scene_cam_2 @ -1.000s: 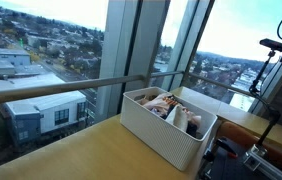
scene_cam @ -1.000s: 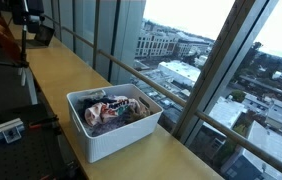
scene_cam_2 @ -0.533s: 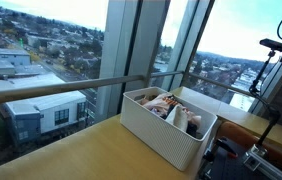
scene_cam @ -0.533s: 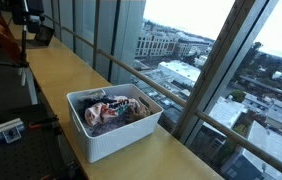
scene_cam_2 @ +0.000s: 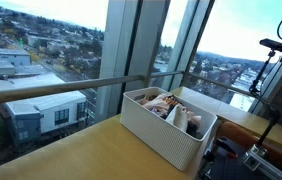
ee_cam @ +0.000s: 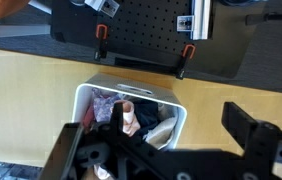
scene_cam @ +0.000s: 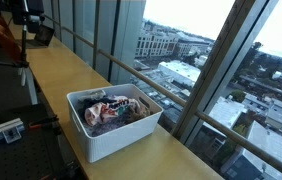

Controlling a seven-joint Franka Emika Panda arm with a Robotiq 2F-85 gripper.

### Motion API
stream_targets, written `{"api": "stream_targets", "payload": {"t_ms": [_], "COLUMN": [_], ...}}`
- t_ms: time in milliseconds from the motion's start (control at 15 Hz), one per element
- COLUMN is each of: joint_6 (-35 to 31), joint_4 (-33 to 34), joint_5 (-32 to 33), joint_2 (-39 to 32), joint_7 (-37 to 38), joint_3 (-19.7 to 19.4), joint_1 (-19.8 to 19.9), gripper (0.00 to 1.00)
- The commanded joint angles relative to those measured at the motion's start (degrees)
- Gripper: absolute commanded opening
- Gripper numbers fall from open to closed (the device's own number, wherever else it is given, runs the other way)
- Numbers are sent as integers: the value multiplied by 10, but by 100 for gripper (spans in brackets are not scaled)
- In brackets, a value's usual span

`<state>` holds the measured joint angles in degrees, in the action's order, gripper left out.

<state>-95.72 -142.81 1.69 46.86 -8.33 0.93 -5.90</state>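
White bin (ee_cam: pixel 131 90), one, full of cloths (ee_cam: pixel 106 108); one gripper (ee_cam: pixel 149 122) above it, fingers apart

White bin (scene_cam: pixel 111 142) with pink, dark cloths (ee_cam: pixel 131 118), tan counter (scene_cam: pixel 71 75).

Daylight floods in through the windows (scene_cam_2: pixel 131 45) in both exterior views; the sky (scene_cam: pixel 186 12) blows out to near white, so I see the room side dimmer. The counter (scene_cam: pixel 76 75) takes soft, even light with faint shadows. In the wrist view the claw (ee_cam: pixel 161 145) is dark and blurred up close; the counter beyond the claw reads sharp.
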Motion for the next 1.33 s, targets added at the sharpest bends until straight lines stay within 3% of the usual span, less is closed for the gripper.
{"api": "stream_targets", "payload": {"t_ms": [0, 867, 1267], "joint_6": [1, -13, -158], "joint_4": [2, 6, 35], "joint_5": [0, -8, -45], "joint_2": [-1, -16, -89], "joint_7": [0, 5, 15], "joint_3": [0, 7, 45], "joint_1": [0, -5, -45], "gripper": [100, 100, 100]}}
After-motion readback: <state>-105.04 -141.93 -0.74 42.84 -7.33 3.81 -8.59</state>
